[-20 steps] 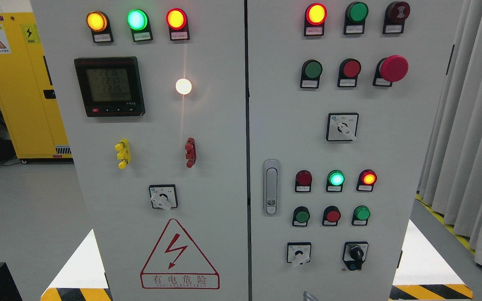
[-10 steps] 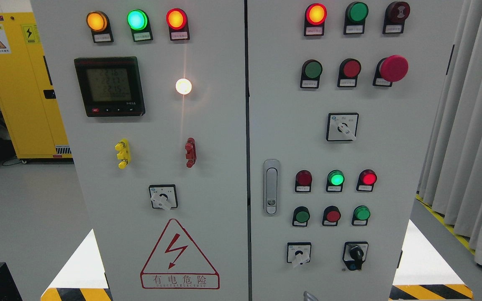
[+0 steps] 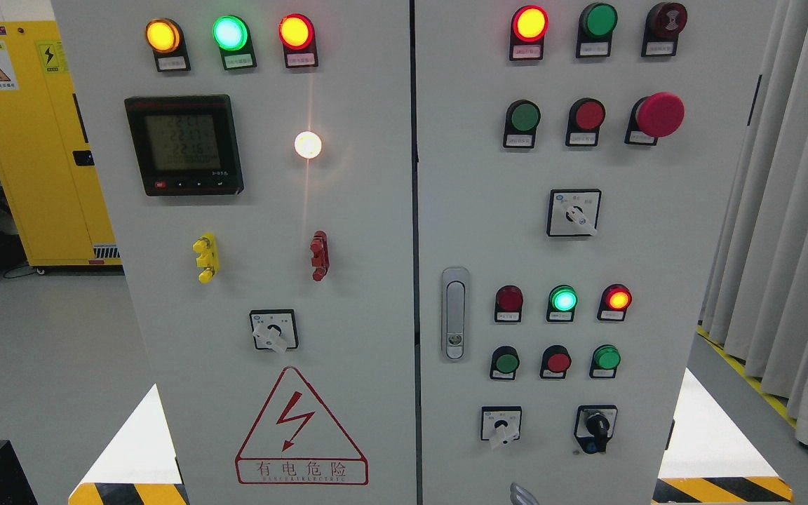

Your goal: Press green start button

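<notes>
Facing the grey cabinet (image 3: 348, 210), I count several green buttons on its right door: one in the upper row (image 3: 522, 116), one at the left of the lower row (image 3: 506, 362), one at the right of that row (image 3: 607, 358). Their small labels are too blurred to read, so I cannot tell which one means start. Whichever it is should be a stiff, spring-loaded plastic cap, nothing fragile; I would not grip it but push straight in on the middle of its face with one fingertip, clear of the red button (image 3: 557, 362) just beside it.

Only a small grey sliver (image 3: 522, 494) pokes up at the bottom edge, possibly part of one of my hands; it is cut off, so whether my fingers are spread or curled I cannot tell.
</notes>
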Motion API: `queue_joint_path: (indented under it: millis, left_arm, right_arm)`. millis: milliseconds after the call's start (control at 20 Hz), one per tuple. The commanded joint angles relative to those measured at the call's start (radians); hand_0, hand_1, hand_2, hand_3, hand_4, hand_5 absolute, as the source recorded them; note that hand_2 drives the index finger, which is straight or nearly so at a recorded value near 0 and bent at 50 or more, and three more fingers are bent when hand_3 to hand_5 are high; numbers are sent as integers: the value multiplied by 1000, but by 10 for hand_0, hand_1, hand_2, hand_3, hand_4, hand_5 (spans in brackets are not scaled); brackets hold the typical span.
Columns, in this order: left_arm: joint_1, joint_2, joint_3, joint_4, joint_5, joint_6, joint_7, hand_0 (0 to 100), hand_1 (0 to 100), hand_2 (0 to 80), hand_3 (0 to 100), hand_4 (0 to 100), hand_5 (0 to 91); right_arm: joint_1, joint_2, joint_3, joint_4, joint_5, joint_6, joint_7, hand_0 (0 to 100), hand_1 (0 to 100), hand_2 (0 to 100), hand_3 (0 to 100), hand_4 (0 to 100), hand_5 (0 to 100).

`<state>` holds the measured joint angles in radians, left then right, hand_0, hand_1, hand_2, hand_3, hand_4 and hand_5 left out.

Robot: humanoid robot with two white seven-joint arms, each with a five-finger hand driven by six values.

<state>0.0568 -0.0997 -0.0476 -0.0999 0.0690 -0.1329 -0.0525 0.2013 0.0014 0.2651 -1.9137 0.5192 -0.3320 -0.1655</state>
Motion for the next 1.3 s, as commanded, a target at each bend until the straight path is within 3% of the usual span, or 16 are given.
queue_joint_path:
  millis: [0, 200, 350, 400, 450, 500, 600, 700, 850, 1250]
  left_arm:
    - [0, 0, 0, 0, 0, -1, 0, 120, 556, 0, 0, 0, 0]
    - [0, 0, 0, -1, 0, -1, 0, 120, 556, 0, 0, 0, 0]
    - [0, 0, 0, 0, 0, -1, 0, 120, 556, 0, 0, 0, 0]
    - [0, 0, 0, 0, 0, -1, 0, 120, 556, 0, 0, 0, 0]
    - [0, 0, 0, 0, 0, -1, 0, 120, 556, 0, 0, 0, 0]
    - [0, 0, 0, 0, 0, -1, 0, 120, 556, 0, 0, 0, 0]
    - [0, 0, 0, 0, 0, -1, 0, 120, 556, 0, 0, 0, 0]
    - [0, 0, 0, 0, 0, -1, 0, 120, 556, 0, 0, 0, 0]
    - [0, 0, 0, 0, 0, -1, 0, 120, 556, 0, 0, 0, 0]
    - [0, 0, 0, -1, 0, -1, 0, 120, 556, 0, 0, 0, 0]
  right_arm:
    - [-43, 38, -122, 16, 317, -2, 0, 493, 762, 0, 425, 559, 487]
    - [-109, 38, -132, 22, 384, 5, 4, 602, 799, 0, 511, 624, 572]
    - [-180, 31, -184, 45, 461, 5, 6, 627, 823, 0, 614, 711, 658]
    - [-204, 31, -193, 56, 482, 5, 6, 653, 833, 0, 678, 772, 737]
    - [-227, 29, -198, 68, 501, 5, 6, 653, 833, 0, 678, 772, 737]
    - [-246, 29, -201, 77, 518, 5, 7, 675, 840, 0, 781, 852, 832]
    - [-279, 25, -201, 94, 562, 8, 11, 682, 845, 0, 790, 863, 858]
    - [-306, 23, -201, 111, 608, 8, 11, 677, 863, 0, 839, 916, 946]
    - [-330, 23, -199, 130, 621, 37, 12, 695, 884, 0, 865, 911, 1000]
    - [-378, 23, -199, 199, 639, 51, 23, 740, 884, 0, 876, 912, 1000]
